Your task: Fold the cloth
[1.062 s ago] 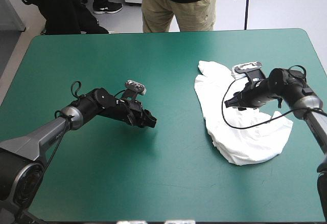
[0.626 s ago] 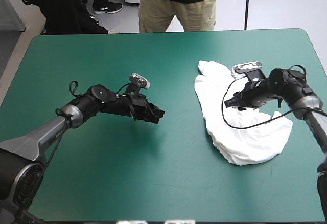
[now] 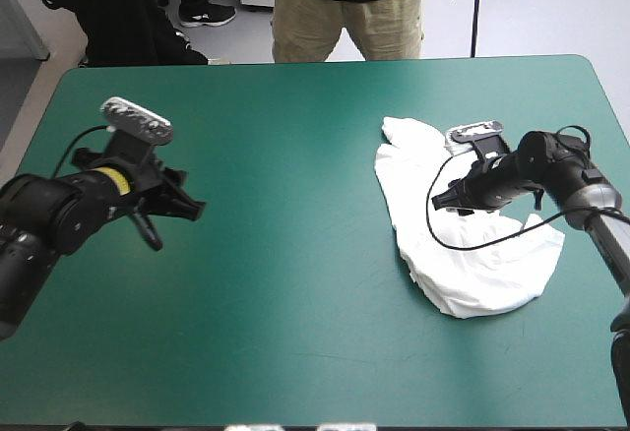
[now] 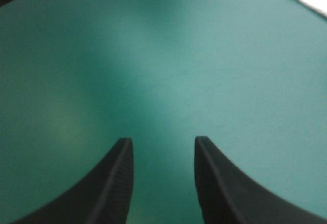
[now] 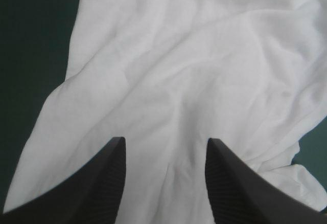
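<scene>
**Right gripper open over the heap, left gripper moving away across the table**

Right gripper [image 3: 445,198] hangs low over the T-shirt [image 3: 472,274] with its black fingers apart. White cloth shows in the gap between them and nothing is pinched. The tips hover above the fabric. The T-shirt lies as a crumpled, curved heap on the right half of the table [image 3: 295,352], wrinkled and doubled over itself. The left gripper [image 3: 192,210], also released, is over the left side, well apart from the cloth, with only the teal-green cover [image 4: 153,70] between its fingers.

The step in hand looks like a first grasp to spread the shirt flat, since no fold can be made from this heap.

- Aim for an outer edge, such as a hem or shoulder, rather than the wrinkled middle under the fingers now. A bite there would likely catch several layers.
- Bring the fingertips down to the cover beside the edge, then close, so that only a thin fold is taken.
- Bring the left gripper across to a second corner, so that the two can draw the cloth apart.
- Lift slowly, or the heap may drag and twist.
</scene>
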